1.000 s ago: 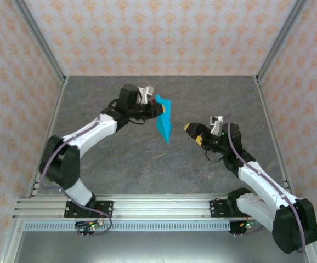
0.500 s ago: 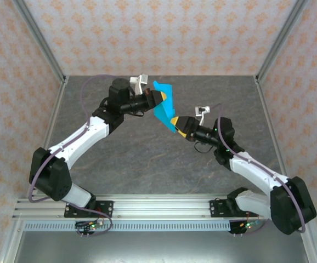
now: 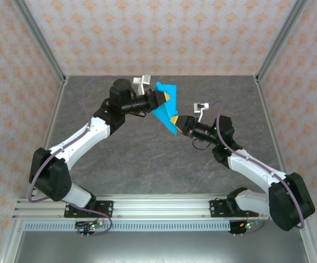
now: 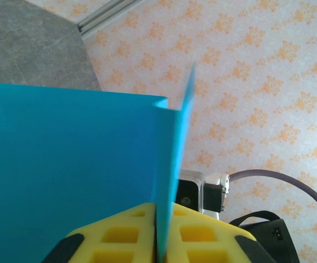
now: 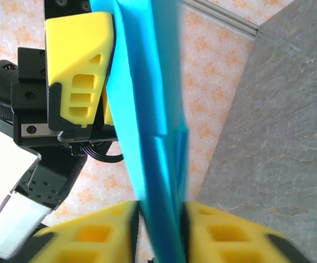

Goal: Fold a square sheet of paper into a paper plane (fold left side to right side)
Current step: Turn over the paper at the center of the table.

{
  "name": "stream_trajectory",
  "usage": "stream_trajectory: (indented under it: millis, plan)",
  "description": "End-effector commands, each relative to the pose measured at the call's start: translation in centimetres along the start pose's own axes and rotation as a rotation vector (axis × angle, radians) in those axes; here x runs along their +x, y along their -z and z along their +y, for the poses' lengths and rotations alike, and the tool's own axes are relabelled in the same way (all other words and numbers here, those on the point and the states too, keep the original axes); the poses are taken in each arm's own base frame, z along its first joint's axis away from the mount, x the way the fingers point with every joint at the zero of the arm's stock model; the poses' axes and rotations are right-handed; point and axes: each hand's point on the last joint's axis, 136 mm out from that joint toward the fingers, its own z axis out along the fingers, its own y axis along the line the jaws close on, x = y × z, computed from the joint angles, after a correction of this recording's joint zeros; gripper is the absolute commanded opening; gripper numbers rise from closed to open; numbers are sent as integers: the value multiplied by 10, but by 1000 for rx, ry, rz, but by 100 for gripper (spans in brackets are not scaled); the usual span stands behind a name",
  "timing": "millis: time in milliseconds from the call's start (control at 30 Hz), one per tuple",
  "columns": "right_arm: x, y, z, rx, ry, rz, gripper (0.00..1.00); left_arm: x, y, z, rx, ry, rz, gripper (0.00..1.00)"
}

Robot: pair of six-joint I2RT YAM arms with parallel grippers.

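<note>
No readable text — none anywhere

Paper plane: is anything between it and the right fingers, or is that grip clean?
Nothing visible stands between them. The right gripper has its fingers on both faces of the paper plane at its lower tip, up off the table. The left gripper pinches the upper part, apart from the right one.

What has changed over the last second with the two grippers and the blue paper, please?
The right gripper moved in from the right and closed on the lower end of the paper plane. The left gripper still pinches its upper part, shifted only slightly toward the back.
</note>
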Motion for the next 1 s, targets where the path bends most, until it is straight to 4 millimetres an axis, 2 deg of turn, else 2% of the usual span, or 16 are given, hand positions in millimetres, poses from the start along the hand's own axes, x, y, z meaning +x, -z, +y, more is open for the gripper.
stream_trajectory:
  millis: [0, 133, 200, 300, 400, 467, 567, 633, 733, 867, 967]
  plan:
    - [-5, 4, 17, 3, 87, -10, 16, 4, 5, -8, -4, -45, 20, 20]
    - [0, 12, 4, 126, 143, 9, 10, 4, 16, 7, -138, -125, 20, 50]
    - [5, 21, -16, 281, 186, 39, 9, 4, 31, 24, -280, -176, 4, 60]
    - [15, 44, -52, 602, 311, 109, 8, -4, 70, 50, -524, -277, -76, 66]
    - [19, 69, -81, 935, 467, 183, 7, -12, 119, 55, -675, -344, -209, 69]
    - [16, 83, -93, 1167, 584, 225, 6, -13, 150, 57, -756, -375, -295, 69]
    - [9, 92, -102, 1474, 788, 290, 6, -10, 189, 61, -856, -397, -390, 69]
    - [6, 87, -101, 1623, 924, 339, 6, -8, 210, 63, -907, -403, -439, 70]
    - [9, 68, -106, 1767, 1110, 431, 6, -5, 230, 63, -955, -412, -477, 71]
    - [25, 42, -126, 1862, 1290, 565, 6, -4, 241, 61, -974, -419, -500, 72]
    - [43, 25, -147, 1874, 1349, 660, 7, -4, 240, 62, -975, -421, -497, 72]
